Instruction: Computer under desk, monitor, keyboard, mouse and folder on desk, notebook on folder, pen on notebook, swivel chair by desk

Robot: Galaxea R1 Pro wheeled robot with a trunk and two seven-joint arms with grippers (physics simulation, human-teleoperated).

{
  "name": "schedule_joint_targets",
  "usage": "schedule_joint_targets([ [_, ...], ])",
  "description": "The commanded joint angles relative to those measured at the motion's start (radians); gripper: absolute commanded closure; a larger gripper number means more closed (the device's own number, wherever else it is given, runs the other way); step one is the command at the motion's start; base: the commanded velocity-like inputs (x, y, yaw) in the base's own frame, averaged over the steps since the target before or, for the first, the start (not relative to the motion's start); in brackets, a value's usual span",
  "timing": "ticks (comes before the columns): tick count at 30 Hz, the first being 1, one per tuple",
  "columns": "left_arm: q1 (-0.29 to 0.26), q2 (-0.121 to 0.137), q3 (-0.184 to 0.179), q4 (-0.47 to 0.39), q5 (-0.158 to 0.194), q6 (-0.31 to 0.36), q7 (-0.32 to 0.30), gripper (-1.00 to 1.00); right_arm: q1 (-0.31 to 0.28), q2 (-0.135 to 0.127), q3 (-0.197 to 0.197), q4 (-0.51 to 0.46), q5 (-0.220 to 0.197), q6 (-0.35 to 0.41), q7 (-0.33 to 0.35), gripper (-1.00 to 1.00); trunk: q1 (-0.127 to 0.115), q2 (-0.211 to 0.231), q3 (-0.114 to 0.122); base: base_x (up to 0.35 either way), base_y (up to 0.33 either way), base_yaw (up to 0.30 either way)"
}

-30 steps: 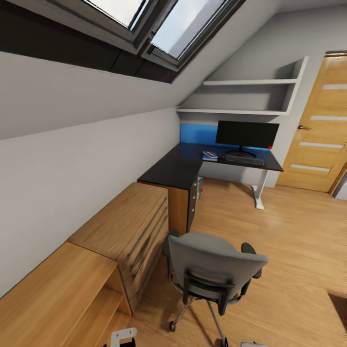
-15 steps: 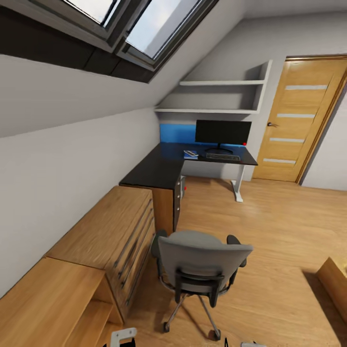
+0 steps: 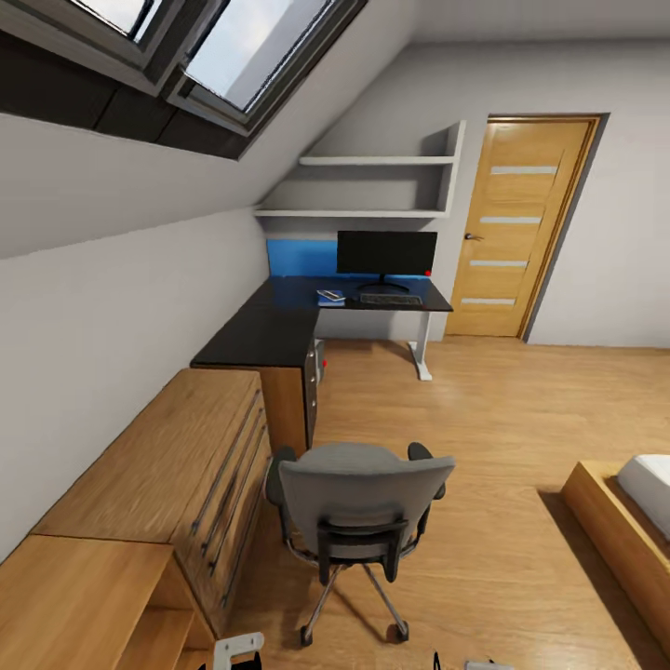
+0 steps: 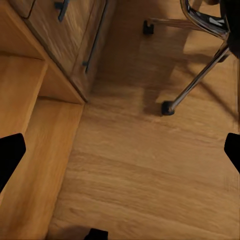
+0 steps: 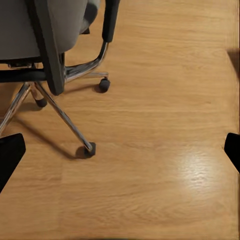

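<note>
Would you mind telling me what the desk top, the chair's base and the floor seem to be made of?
The desk top looks like glossy black laminate or lacquer, since it mirrors the blue panel. The chair base seems polished chrome metal, with bright reflective spokes ending in dark, likely plastic, wheels. The floor appears to be light varnished wood planks, with visible grain and a soft sheen.

You get even daylight from the skylight (image 3: 233,46), soft chair (image 3: 358,502) shadows, floor (image 5: 200,170) glare (wide-angle stretch at edges).
</note>
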State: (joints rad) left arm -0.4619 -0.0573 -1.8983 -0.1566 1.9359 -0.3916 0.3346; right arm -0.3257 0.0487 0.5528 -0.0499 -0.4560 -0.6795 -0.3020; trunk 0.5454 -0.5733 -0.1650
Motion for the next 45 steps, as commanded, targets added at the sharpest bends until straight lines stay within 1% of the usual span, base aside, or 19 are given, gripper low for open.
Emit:
schedule_joint_targets([
  [1,-0.001,0.000,-0.008,-0.003,0.005,-0.004,0.008,-1.00,-0.001,0.000,0.009,0.001,-0.004,-0.002,-0.006,-1.00,0.000,-0.002,-0.002,0.000,0.070,-0.298],
  [7,-0.001,0.000,-0.008,-0.003,0.005,-0.004,0.008,-1.00,-0.001,0.000,0.010,0.001,-0.004,-0.003,-0.006,-1.00,0.000,-0.002,-0.006,-0.001,0.022,-0.180],
  [14,-0.001,0.001,-0.008,-0.003,0.005,-0.005,0.008,-1.00,-0.001,0.000,0.011,0.001,-0.004,-0.003,-0.006,-1.00,0.000,-0.002,-0.012,-0.075,0.132,0.025],
  [30,-0.001,0.000,-0.007,0.000,0.005,-0.014,0.011,-1.00,-0.001,-0.004,0.010,0.005,0.004,-0.003,-0.005,-1.00,0.000,-0.002,-0.013,-0.006,0.009,0.002],
  [36,-0.001,0.000,-0.007,0.000,0.005,-0.014,0.011,-1.00,0.000,-0.004,0.010,0.005,0.004,-0.003,-0.004,-1.00,0.000,-0.002,-0.013,-0.120,0.065,0.000],
  [45,-0.001,-0.001,-0.007,0.000,0.005,-0.015,0.012,-1.00,-0.001,-0.005,0.010,0.007,0.003,-0.003,-0.004,-1.00,0.000,-0.002,-0.013,-0.027,0.010,0.000],
])
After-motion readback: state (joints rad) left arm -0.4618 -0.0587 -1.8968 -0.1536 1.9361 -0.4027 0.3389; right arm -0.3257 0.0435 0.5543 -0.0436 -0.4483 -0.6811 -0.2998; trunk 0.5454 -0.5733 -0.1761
